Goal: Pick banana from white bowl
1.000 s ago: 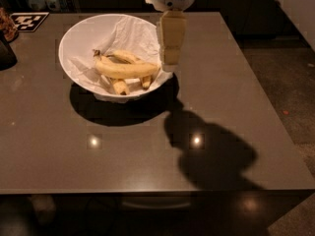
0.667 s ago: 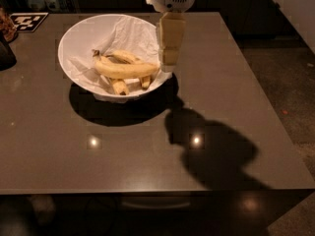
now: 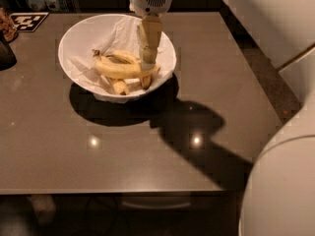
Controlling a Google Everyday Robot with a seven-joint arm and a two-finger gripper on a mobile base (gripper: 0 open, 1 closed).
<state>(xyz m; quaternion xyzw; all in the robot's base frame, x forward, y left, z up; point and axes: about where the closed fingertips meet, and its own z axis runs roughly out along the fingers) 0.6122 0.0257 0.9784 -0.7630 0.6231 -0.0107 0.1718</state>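
Brown table (image 3: 98,156) is carrying the white bowl (image 3: 74,38) near its far edge, with the near half lying open. The gripper (image 3: 146,70) is reaching into the bowl's right side, meeting the banana (image 3: 118,70), which is lying across stubbier bananas (image 3: 119,86); can't tell its grip. A marker tag (image 3: 28,21) is sitting at the far-left corner.

We have one view only. We look down steeply on the table (image 3: 147,156) from its near side, facing its far edge, at middling range, so that nearly the whole top shows. The bowl (image 3: 66,43) sits upper middle in our view, and the gripper (image 3: 146,69) comes in from the top edge over the bowl's right half. A white curved body (image 3: 280,191) crowds the lower right corner, close to the lens.
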